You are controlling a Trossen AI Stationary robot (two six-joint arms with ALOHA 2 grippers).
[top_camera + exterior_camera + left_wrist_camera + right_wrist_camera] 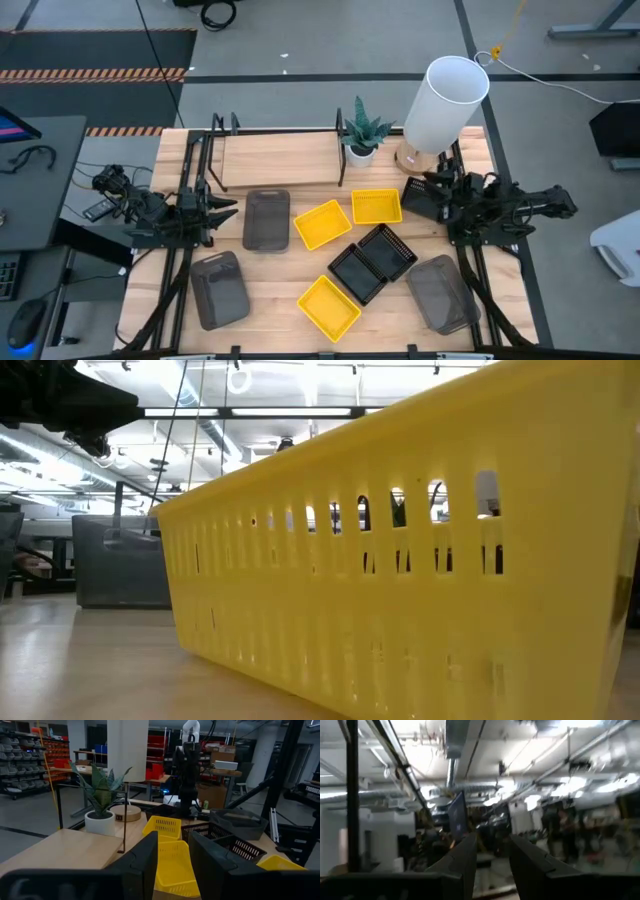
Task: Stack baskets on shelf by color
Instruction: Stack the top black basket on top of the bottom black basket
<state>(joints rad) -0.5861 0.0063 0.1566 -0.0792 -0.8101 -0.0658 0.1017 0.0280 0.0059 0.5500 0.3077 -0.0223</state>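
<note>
Nothing stacked yet, baskets (322, 224) strewn mid-table, shelf (280, 160) bare along the far edge, left gripper (222, 209) and right gripper (418, 196) both released (empty), so best drop squarely over one rim before clenching

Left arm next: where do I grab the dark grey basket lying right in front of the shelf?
Take the dark grey basket by its thin upright left rim, coming straight down, one finger inside and one outside. It lies flat and open side up, and that rim faces the left gripper. The shelf crowds its far edge.
</note>
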